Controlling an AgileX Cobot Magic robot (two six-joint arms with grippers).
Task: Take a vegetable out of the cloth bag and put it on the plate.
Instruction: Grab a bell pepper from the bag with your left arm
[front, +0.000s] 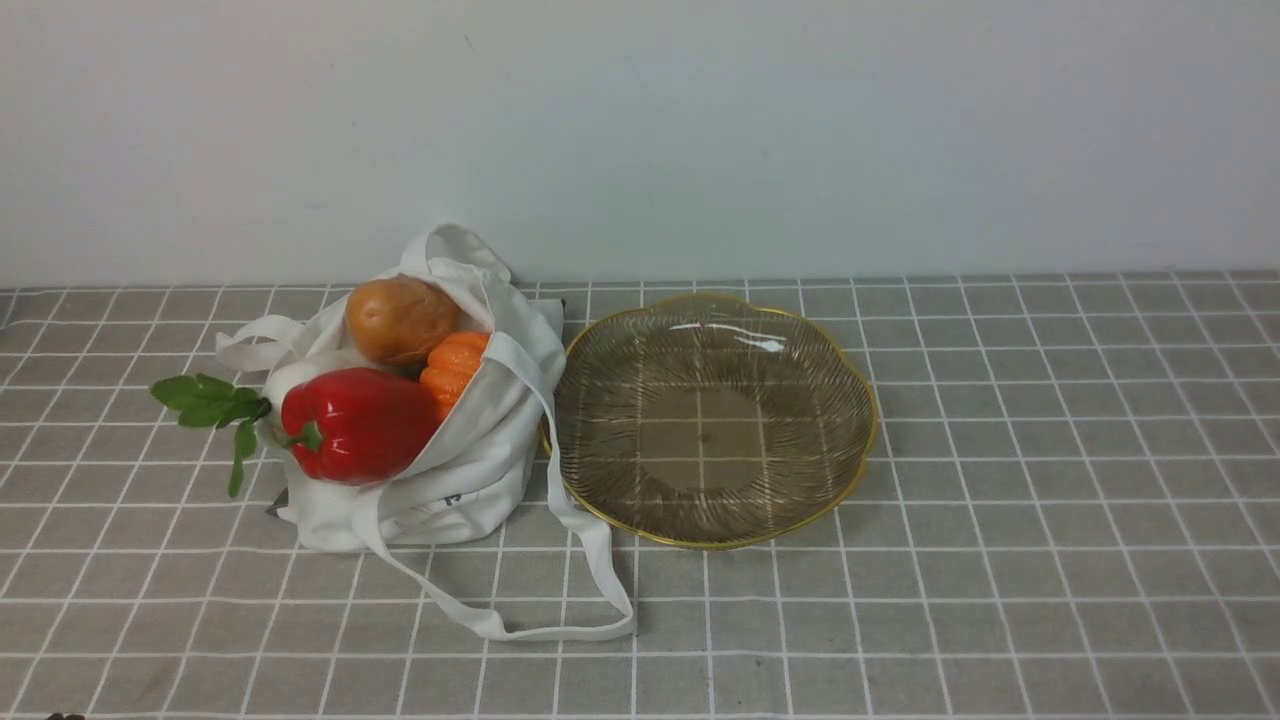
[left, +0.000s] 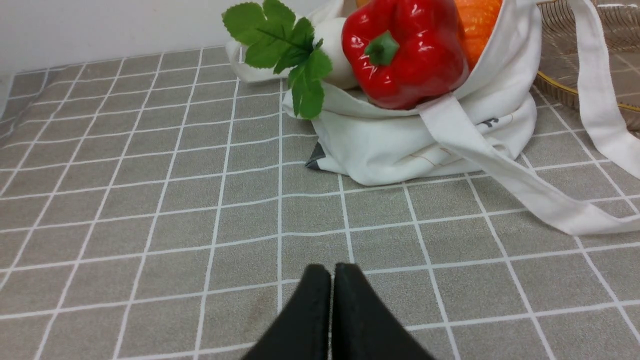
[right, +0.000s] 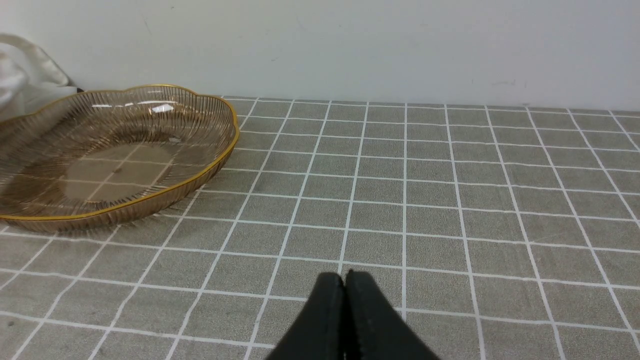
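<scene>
A white cloth bag of vegetables lies beside an empty glass plate on a grey checked tablecloth; both grippers are pressed closed and hold nothing

Seen from the front, the bag is slumped at 9 o'clock of the plate, almost touching it, probably so the carry is short. Its mouth gapes, so the contents are on show: a red pepper sits at the lip, stem toward 9 o'clock, with a potato at its 1 o'clock, a small pumpkin at its 2 o'clock and green leaves at its 9 o'clock. The pepper looks easiest to reach. The left gripper sits low over bare cloth, jaws together, with the pepper well apart ahead of it, roughly at its 1 o'clock. The right gripper, also shut tight, faces bare cloth with the plate off at about its 10 o'clock
</scene>
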